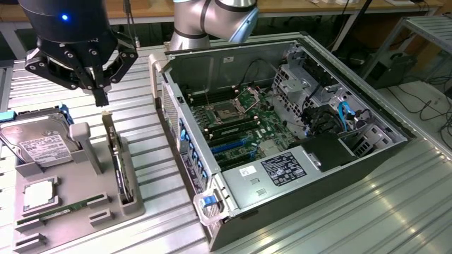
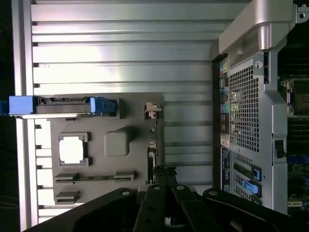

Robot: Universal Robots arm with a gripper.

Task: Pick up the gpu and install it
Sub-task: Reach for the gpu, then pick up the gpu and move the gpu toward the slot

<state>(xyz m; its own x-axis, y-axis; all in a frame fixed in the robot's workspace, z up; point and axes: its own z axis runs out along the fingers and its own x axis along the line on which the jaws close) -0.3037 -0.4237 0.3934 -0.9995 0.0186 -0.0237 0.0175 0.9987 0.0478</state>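
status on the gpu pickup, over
claw shut, empty, hovering just over one end of gpu. gpu on edge in grey holder tray, not lifted. nothing between them.

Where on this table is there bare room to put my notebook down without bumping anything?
The widest bare table is at the exterior view's lower right, beside the computer case. A narrow bare strip runs between the case and the grey tray. The tray is crowded with the hard drive and the upright gpu, with the gripper above it.
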